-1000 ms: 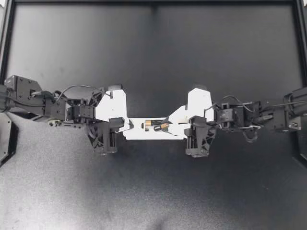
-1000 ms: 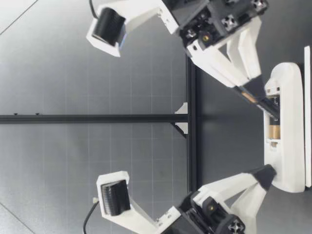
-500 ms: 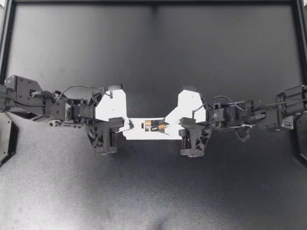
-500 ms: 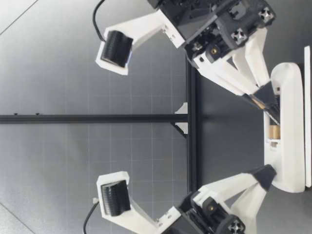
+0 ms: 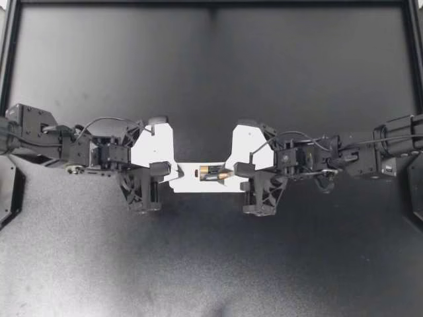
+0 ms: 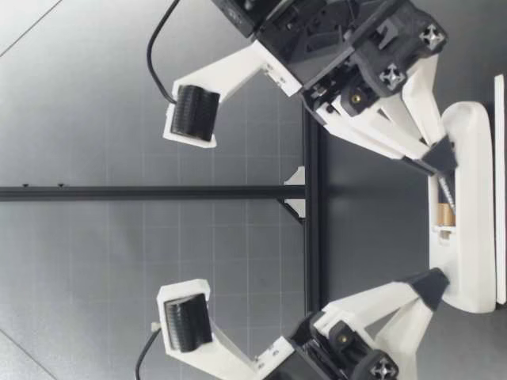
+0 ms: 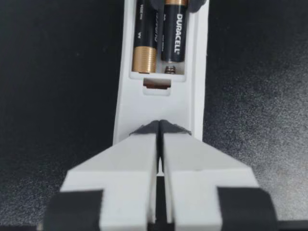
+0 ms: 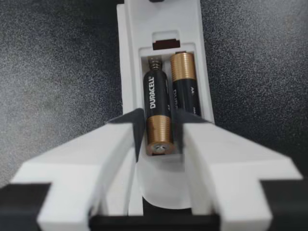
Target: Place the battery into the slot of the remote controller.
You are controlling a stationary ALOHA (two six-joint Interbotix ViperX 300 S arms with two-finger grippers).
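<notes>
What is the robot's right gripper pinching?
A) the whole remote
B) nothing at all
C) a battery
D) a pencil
B: the right gripper is opening around one battery and pinches nothing; the battery lies in the open remote beside a second battery.
</notes>
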